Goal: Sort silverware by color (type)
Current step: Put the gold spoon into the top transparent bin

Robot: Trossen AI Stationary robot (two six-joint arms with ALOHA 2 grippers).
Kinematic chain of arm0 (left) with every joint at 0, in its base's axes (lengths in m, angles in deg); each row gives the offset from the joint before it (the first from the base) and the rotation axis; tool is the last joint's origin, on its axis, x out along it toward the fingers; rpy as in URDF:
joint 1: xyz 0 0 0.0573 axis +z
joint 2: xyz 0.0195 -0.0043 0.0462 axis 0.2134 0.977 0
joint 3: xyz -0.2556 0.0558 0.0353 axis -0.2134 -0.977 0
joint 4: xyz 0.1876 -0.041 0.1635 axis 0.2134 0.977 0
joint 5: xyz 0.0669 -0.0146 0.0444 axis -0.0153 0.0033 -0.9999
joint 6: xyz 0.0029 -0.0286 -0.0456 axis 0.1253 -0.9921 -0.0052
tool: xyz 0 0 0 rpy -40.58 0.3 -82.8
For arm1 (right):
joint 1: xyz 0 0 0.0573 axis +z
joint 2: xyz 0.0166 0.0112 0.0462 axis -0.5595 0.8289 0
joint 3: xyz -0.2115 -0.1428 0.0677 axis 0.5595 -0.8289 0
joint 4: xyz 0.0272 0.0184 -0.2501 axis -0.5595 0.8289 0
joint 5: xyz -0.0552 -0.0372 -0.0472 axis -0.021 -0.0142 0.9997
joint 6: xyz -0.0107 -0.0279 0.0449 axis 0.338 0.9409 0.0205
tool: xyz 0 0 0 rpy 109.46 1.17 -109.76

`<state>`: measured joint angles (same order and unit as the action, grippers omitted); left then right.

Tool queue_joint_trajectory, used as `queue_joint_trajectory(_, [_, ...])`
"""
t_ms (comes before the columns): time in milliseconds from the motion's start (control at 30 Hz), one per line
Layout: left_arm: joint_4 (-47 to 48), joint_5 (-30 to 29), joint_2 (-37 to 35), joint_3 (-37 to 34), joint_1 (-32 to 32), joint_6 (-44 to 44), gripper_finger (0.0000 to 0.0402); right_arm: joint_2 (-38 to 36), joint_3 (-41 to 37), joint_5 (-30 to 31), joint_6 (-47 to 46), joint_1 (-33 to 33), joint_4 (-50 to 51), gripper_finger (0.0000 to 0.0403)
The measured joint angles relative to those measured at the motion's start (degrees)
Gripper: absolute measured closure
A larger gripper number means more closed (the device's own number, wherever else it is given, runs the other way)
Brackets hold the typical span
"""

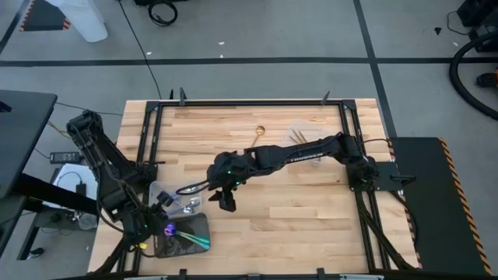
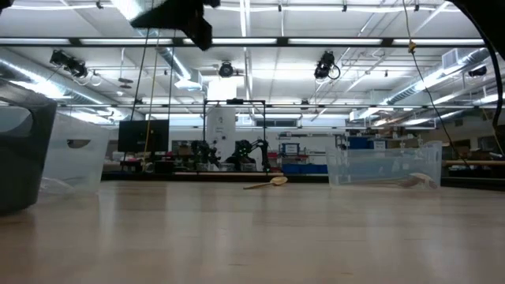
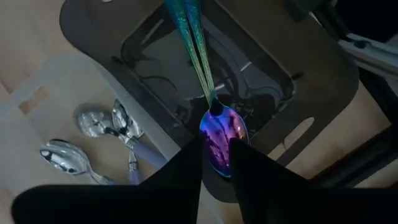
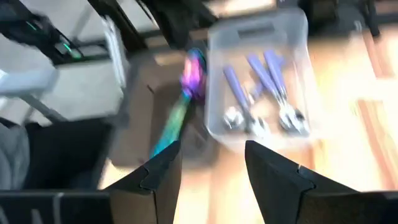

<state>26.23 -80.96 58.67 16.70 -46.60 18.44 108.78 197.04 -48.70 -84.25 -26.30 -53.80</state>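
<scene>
Two iridescent purple-blue spoons (image 3: 221, 140) with teal handles (image 3: 194, 43) lie in the dark grey tray (image 1: 194, 239) at the near left. My left gripper (image 3: 216, 163) hangs over their bowls, pointing down, its fingertips a narrow gap apart. Beside it, a clear tray (image 1: 159, 193) holds silver spoons with lavender handles (image 4: 261, 81). My right gripper (image 1: 227, 202) hovers open and empty above the table's middle, right of that tray. A gold spoon (image 1: 261, 132) lies flat on the far part of the table. My left gripper comes from above at the bowl end of the top iridescent spoon (image 3: 222, 127). The bowl is wider than the gap and runs under both fingertips. I cannot tell whether the fingers touch it. The spoon's handle lies along the dark tray.
A second clear tray (image 1: 305, 140) with gold utensils stands at the far right. A black frame (image 1: 249, 102) runs round the wooden table. Bare wood lies between the trays and toward the near right.
</scene>
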Motion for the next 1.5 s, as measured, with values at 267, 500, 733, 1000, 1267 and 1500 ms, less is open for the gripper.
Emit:
queue_joint_trajectory(267, [1.4,-11.0,0.0,0.0,3.3,-0.8,0.0327,0.0,-3.8,11.3,3.8,-0.1,6.3,0.0218])
queue_joint_trajectory(500, [3.7,-21.9,0.0,0.0,10.3,-5.3,0.0335,-0.5,-11.4,14.3,2.8,-1.0,5.6,0.0218])
queue_joint_trajectory(733, [3.0,-29.6,0.0,0.0,15.5,0.1,0.0335,-2.4,-18.3,19.3,2.1,-3.3,3.9,0.0218])
queue_joint_trajectory(1000, [-2.2,-28.9,-2.1,-0.1,21.7,11.7,0.0336,-2.4,-21.7,19.8,7.4,-9.1,6.1,0.0218])
queue_joint_trajectory(1267, [-10.1,-22.9,-3.6,-0.1,31.6,27.6,0.0336,-2.5,-21.7,20.0,24.7,-16.0,9.9,0.0218])
queue_joint_trajectory(1500, [-14.0,-15.6,-3.8,-0.1,42.6,38.8,0.0343,-2.3,-21.7,14.0,43.0,-22.9,12.9,0.0218])
